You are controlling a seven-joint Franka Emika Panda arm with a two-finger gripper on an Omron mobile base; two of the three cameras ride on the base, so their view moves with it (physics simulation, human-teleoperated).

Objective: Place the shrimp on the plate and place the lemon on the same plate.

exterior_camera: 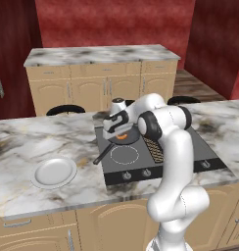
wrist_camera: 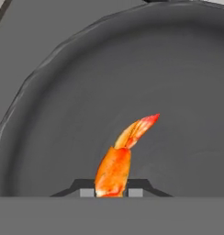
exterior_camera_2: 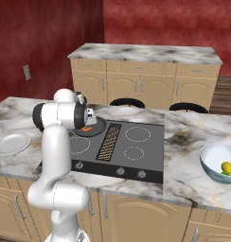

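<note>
The orange-red shrimp (wrist_camera: 117, 166) lies in the black frying pan (wrist_camera: 63, 114) on the cooktop, its tail pointing away from the hand. My gripper (wrist_camera: 112, 193) is down in the pan with both fingertips pressed against the shrimp's thick end, shut on it. From the base views the hand (exterior_camera: 117, 128) hangs over the pan (exterior_camera: 132, 139), and a bit of the shrimp (exterior_camera: 122, 137) (exterior_camera_2: 87, 128) shows beneath it. The white-grey plate (exterior_camera: 54, 172) (exterior_camera_2: 11, 143) sits bare on the counter left of the cooktop. The yellow lemon (exterior_camera_2: 226, 167) rests in a bluish bowl (exterior_camera_2: 213, 156) at the far right.
The pan's handle (exterior_camera: 102, 156) points toward the front left over the dark cooktop (exterior_camera: 190, 159). Knobs line the cooktop's front edge (exterior_camera_2: 120, 171). Marble counter (exterior_camera: 23, 142) stretches between pan and plate. Cabinets stand along the red back wall.
</note>
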